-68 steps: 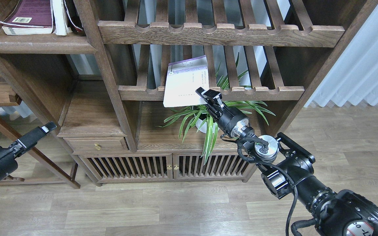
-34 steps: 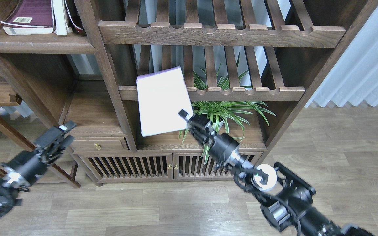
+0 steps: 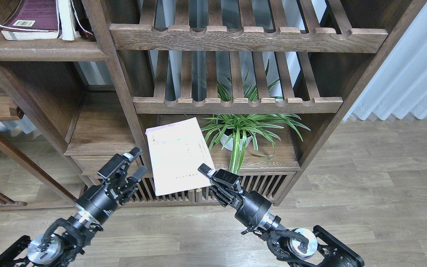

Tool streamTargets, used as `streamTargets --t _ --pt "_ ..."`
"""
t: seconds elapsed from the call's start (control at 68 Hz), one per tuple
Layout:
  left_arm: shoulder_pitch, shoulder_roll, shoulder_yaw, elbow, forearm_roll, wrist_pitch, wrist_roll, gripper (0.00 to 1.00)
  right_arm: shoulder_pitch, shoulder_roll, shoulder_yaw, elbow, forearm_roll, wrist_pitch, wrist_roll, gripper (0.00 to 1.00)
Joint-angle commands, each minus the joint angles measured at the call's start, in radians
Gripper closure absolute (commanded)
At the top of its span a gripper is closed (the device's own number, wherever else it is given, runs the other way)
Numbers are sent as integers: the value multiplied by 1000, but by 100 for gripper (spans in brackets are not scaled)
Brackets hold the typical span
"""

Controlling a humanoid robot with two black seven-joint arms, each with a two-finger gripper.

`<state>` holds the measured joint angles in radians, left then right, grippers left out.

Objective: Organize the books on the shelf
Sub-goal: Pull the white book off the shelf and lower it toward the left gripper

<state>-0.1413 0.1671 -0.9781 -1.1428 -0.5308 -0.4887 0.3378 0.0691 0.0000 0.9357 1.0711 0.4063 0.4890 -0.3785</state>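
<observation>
My right gripper (image 3: 209, 174) is shut on the lower right corner of the cream book (image 3: 178, 155), which has a faint purple band along its top. It holds the book upright in the air in front of the cabinet's lower part. My left gripper (image 3: 136, 163) is open and empty, its fingers just left of the book without touching it. The maroon book (image 3: 37, 15) lies flat on the shelf (image 3: 43, 52) at the top left, with a white-paged book (image 3: 66, 18) standing beside it.
Two slatted racks with scalloped rails (image 3: 248, 35) fill the cabinet's middle. A potted green plant (image 3: 241, 129) stands on the board below them. A small drawer (image 3: 104, 161) and slatted doors (image 3: 261, 181) are lower down. White curtain (image 3: 413, 63) at right, wooden floor below.
My right gripper has carried the cream book down and left, from the lower slatted rack to in front of the cabinet doors. My left arm has swung in from the left, up to the book.
</observation>
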Motion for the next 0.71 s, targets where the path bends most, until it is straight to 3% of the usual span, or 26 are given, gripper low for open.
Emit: streamTargets --t 0.0,0.147,0.397,0.515,0.53,0.574,0.691 --pt "-1 -3 27 0 -6 0 -48 30 -6 0 -2 9 -3 0 0 97" --pt "-9 -5 52 0 -17 0 -59 45 -17 0 -3 9 -15 0 -28 97" --pt "-12 -21 58 0 -15 0 -59 53 -26 0 -6 10 -29 0 -33 97" --pt "-7 -21 58 0 -17 0 -59 70 -28 0 -5 15 -29 0 -33 96" --pt "-6 -23 58 0 -18 0 -60 82 -28 0 -5 15 -29 0 -33 96" --pt "-4 -23 58 0 -20 0 -60 90 -28 0 -6 15 -29 0 -31 96" --pt "-7 -26 59 -2 -20 0 -60 92 -29 0 -9 15 -29 0 -31 95"
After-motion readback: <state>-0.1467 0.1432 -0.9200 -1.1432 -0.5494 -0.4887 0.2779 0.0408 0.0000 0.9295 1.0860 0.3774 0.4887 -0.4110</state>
